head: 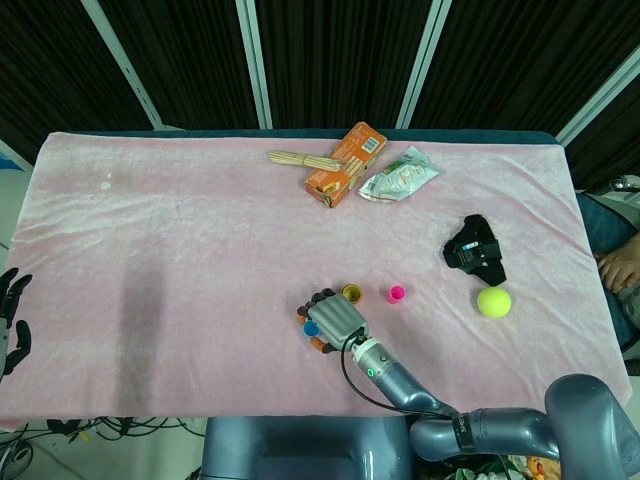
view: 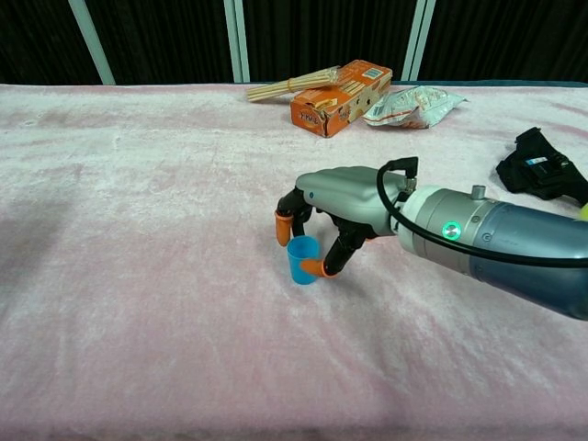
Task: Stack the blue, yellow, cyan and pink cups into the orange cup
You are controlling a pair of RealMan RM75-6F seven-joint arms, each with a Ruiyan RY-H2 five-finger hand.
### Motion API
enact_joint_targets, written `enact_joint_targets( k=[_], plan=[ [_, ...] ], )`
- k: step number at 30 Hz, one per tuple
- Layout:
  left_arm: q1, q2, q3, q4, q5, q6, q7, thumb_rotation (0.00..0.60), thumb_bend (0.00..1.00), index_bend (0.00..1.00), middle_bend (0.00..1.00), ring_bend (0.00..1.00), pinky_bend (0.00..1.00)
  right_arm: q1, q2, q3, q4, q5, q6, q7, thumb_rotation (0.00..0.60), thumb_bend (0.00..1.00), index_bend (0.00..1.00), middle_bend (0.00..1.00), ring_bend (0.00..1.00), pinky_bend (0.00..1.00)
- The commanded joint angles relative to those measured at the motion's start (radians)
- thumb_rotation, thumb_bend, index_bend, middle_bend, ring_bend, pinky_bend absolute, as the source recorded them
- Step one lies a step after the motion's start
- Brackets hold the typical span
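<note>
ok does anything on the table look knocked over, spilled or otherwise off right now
Nothing stands out. The blue cup stands upright between the right hand's fingertips, and the yellow cup and pink cup sit upright behind it. The orange box, sticks and snack packet lie flat and intact.

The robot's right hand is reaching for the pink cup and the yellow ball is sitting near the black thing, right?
Not quite. The right hand is closing around the blue cup, not the pink cup, which stands apart to the side. The chest view shows the fingers on either side of the blue cup. The yellow ball does sit near the black thing.
</note>
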Motion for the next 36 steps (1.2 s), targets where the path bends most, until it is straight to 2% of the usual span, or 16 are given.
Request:
enact_joint_targets(
  k=[1, 9, 15, 21, 36],
  plan=[
    [0.0, 0.0, 0.0, 0.0, 0.0, 0.0, -0.001, 0.6, 0.71, 0.1, 0.04, 0.0, 0.0, -0.002, -0.004, 0.003, 0.002, -0.005, 0.004, 0.003, 0.6, 0.32, 0.46, 0.46, 0.27, 0.2],
    [0.0, 0.001, 0.001, -0.001, 0.002, -0.001, -0.002, 0.6, 0.71, 0.1, 0.04, 0.0, 0.0, -0.007, 0.039, 0.035, -0.044, -0.016, 0.019, 0.012, 0.6, 0.32, 0.48, 0.47, 0.27, 0.2],
    [-0.001, 0.0, 0.001, -0.001, 0.003, -0.002, 0.0, 0.6, 0.71, 0.1, 0.04, 0.0, 0.0, -0.007, 0.11, 0.079, -0.11, 0.029, 0.031, 0.002, 0.6, 0.32, 0.49, 0.48, 0.27, 0.2],
    [-0.001, 0.0, 0.001, -0.002, 0.002, -0.002, 0.0, 0.6, 0.71, 0.1, 0.04, 0.0, 0.0, -0.003, 0.167, 0.11, -0.122, 0.076, 0.036, -0.007, 0.6, 0.32, 0.49, 0.48, 0.27, 0.2],
    [-0.001, -0.001, 0.0, -0.002, -0.001, -0.002, 0.005, 0.6, 0.71, 0.1, 0.04, 0.0, 0.0, -0.017, 0.247, 0.086, -0.132, 0.109, 0.027, 0.0, 0.6, 0.32, 0.49, 0.48, 0.27, 0.2]
  ],
)
